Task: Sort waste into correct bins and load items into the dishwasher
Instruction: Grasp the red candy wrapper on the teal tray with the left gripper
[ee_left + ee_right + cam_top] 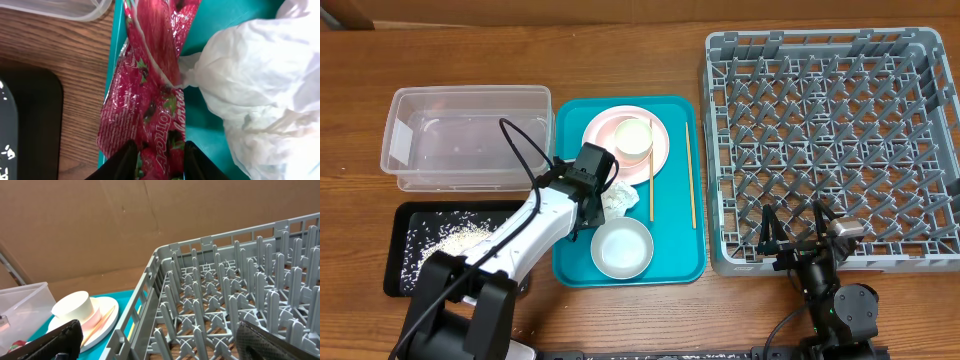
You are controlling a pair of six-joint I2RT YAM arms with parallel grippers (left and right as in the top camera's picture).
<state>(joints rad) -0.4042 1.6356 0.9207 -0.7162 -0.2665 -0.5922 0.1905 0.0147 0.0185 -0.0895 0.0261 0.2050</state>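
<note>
The left tool [159,161] stood narrowly parted, closing on the red wrapper [150,100] at the tray's [215,30] left edge beside the tissue [250,85], presumably to lift it away as waste, while the right tool [795,225] hung wide open, empty, at the rack's [820,38] near edge.

We see bright, even light and soft shadows; glare on the red wrapper [150,115], near fingers [122,162] slightly blurred.
</note>
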